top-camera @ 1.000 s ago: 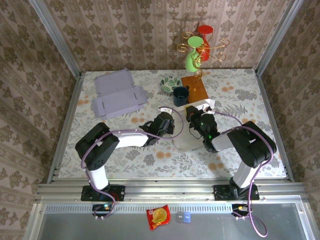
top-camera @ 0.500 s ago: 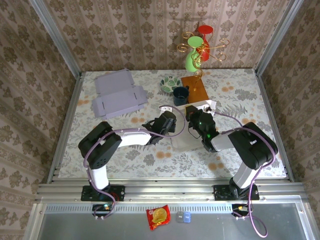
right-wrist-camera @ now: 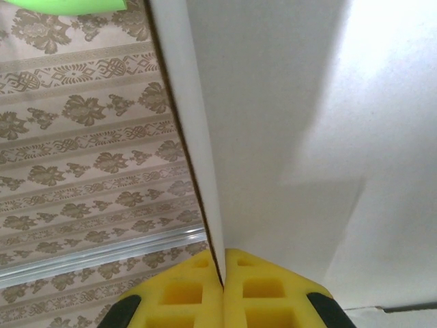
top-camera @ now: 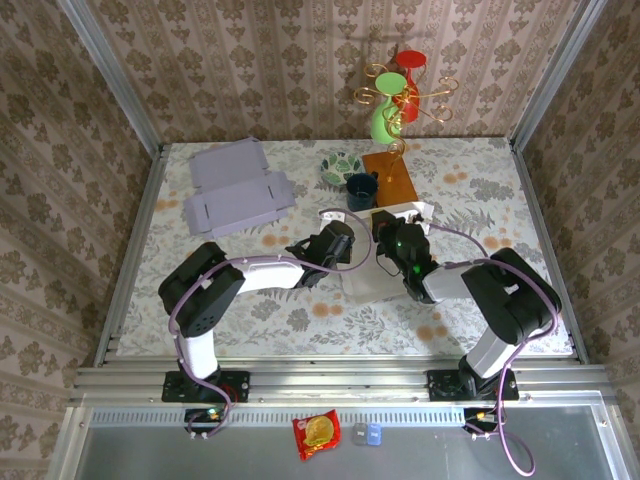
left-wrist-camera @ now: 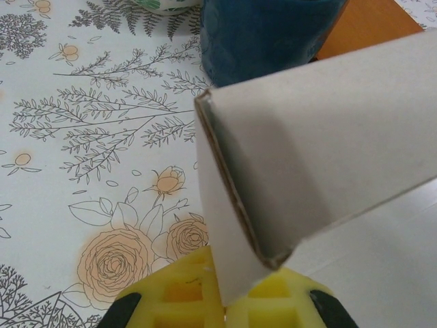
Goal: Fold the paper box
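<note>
From the overhead camera I see the white paper box near the middle of the floral-printed worktop, between my two arms. The left pincer reaches in at its left side and the right pincer at its right, the two heads close together over the box's far edge. A flat lavender cardboard sheet lies well apart at the far left. Just beyond the box stand a dark blue cup, an orange-brown square board and a green patterned bowl. A green vase and a red vase sit at the back wall. A red snack packet lies on the near ledge below the arm bases.

On the left wrist camera, the left pincer is pressed together on a white flap of the box – the card edge runs down between the yellow padded fingers, which touch it on both sides. The flap stands raised and tilted above the worktop, with the blue cup just behind it and a corner of the orange board beside that.

On the right wrist camera, the right pincer is pinching a white box panel edge-on – the thin edge drops straight into the seam between its yellow fingers. Behind it I see patterned wallpaper
</note>
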